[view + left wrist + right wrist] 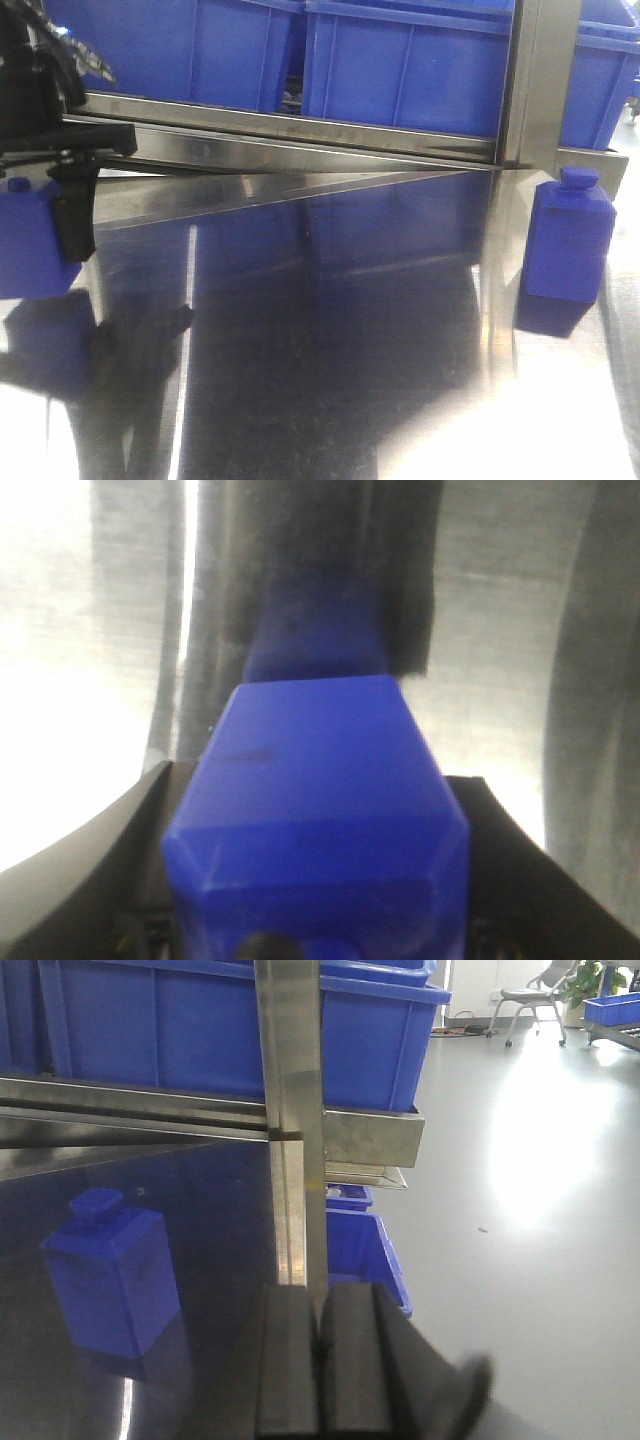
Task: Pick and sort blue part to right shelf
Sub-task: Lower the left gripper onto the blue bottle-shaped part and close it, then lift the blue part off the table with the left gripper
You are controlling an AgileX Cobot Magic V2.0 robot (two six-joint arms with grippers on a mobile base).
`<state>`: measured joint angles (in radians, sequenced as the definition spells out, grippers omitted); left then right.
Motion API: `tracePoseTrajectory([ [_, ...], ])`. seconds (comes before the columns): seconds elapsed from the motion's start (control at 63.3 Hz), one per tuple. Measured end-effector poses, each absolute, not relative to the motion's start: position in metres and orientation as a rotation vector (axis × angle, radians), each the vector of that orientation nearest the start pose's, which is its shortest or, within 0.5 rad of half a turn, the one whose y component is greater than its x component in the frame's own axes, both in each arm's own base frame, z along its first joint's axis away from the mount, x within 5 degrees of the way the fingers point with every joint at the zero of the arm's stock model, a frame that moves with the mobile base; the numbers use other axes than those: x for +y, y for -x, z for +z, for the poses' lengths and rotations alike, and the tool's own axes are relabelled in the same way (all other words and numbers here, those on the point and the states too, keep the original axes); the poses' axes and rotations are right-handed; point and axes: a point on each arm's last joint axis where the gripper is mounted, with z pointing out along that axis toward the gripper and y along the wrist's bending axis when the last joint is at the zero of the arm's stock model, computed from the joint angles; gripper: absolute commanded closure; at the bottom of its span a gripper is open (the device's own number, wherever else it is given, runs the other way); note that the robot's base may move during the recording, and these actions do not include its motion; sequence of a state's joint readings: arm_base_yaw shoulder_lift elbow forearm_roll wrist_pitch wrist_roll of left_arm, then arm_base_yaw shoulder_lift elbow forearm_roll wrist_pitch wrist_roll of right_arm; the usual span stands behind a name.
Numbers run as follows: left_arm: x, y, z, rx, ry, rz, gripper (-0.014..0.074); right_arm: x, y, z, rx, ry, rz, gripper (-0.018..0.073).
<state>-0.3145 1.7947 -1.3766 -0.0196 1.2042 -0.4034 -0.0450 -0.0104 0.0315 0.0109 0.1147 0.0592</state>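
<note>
At the far left, the left end effector [318, 890] is clenched on the blue part [28, 245], with black fingers [75, 215] against its sides. I cannot tell whether the part touches the shiny surface [330, 340]. Along the far edge runs the right shelf [300, 135], its rail below a row of blue crates [400, 60]. Right of centre stands the shelf's post [540, 80]. Just right of it a second part [568, 240] stands upright on the surface, well apart from the first. The right end effector [318, 1360] is clenched on nothing, near that post.

Pressed-together fingers [288, 1360] near blue part [110, 1270]
</note>
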Motion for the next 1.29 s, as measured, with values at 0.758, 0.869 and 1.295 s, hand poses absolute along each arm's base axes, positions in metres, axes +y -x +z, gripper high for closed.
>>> tracePoseTrajectory([
  [0.758, -0.043, -0.164, 0.411, 2.291, -0.146, -0.109, 0.0391, -0.002, -0.057, 0.193, 1.617, -0.092, 0.020, 0.0528],
  [0.869, -0.031, -0.127, 0.415, 2.128, -0.138, -0.152, 0.0391, -0.002, -0.057, 0.193, 1.613, -0.092, 0.020, 0.0528],
  [1.295, -0.021, -0.095, 0.389, 2.072, -0.140, -0.161, 0.0391, 0.000, -0.050, 0.230, 1.552, -0.147, 0.109, 0.0322],
])
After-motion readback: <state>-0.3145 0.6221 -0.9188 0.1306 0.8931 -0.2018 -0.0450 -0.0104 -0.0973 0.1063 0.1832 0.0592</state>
